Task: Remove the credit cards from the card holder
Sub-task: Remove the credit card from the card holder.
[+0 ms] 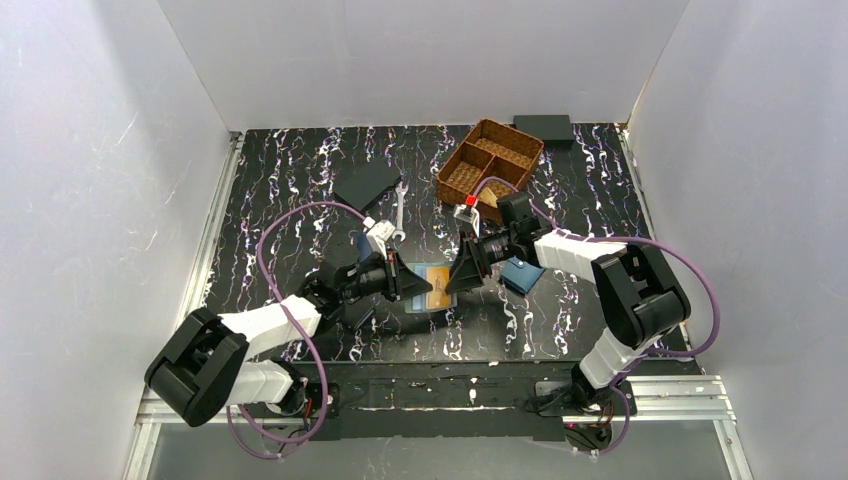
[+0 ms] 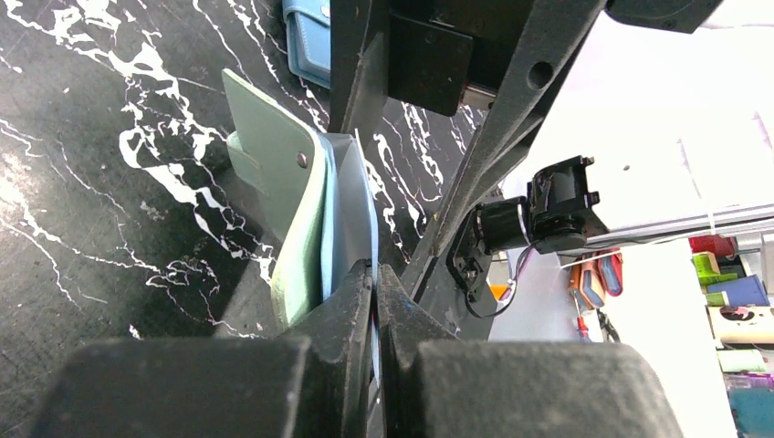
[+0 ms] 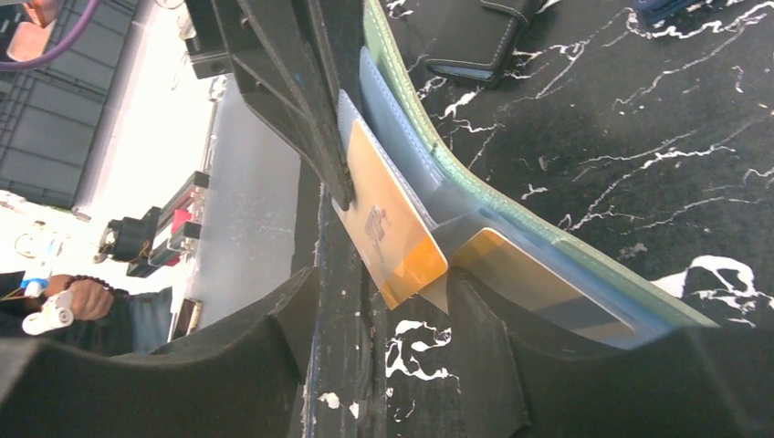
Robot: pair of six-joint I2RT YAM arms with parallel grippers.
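My left gripper point(image 2: 374, 274): jaws pinched tight on the pale inner leaf of the card holder point(image 2: 274, 173), which stands on edge at the centre of the left wrist view. My right gripper point(image 3: 388, 301): jaws apart, one finger on each side of the lower corner of the tan-golden card point(image 3: 392, 228), with a gap at both sides. The card projects partway from its slot. In the top view the holder is at centre frame, between both grippers, over the marbled table point(image 1: 280, 170). Blue wallet point(image 2: 306, 36) right of centre; woven basket point(image 1: 490, 165) upper right.
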